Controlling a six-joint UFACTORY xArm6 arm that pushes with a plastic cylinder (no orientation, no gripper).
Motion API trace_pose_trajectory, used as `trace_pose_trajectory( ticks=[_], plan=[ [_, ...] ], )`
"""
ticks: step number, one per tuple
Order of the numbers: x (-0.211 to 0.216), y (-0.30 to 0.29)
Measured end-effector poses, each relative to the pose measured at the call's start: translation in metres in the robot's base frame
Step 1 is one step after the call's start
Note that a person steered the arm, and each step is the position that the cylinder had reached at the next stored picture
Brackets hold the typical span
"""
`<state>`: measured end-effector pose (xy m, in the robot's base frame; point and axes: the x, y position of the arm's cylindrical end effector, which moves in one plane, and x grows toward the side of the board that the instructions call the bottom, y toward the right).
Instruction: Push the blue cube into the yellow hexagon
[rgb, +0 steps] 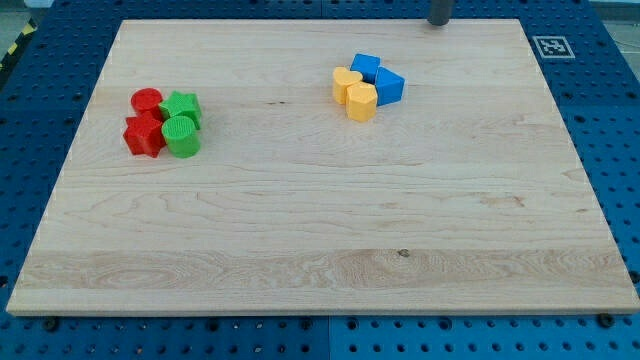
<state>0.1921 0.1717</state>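
A blue cube (389, 87) lies in the upper middle of the wooden board (320, 240), just above the yellow hexagon (361, 101). A second blue block (365, 67) sits just below and right of the cube. A yellow heart-like block (346, 83) touches the hexagon's upper left. My tip (438, 22) is at the view's top edge, above and to the right of the blue cube, apart from all blocks.
A cluster at the view's left holds a red cylinder (146, 101), a red star (145, 135), a green star (183, 106) and a green cylinder (182, 135). A fiducial marker (553, 45) lies off the board's top right corner.
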Motion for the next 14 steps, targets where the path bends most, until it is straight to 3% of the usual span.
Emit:
trace_pose_trajectory(
  ticks=[2,6,11,14],
  plan=[
    [0.013,-0.048],
    [0.066,-0.04],
    [0.085,-0.046],
    [0.095,-0.097]
  ],
)
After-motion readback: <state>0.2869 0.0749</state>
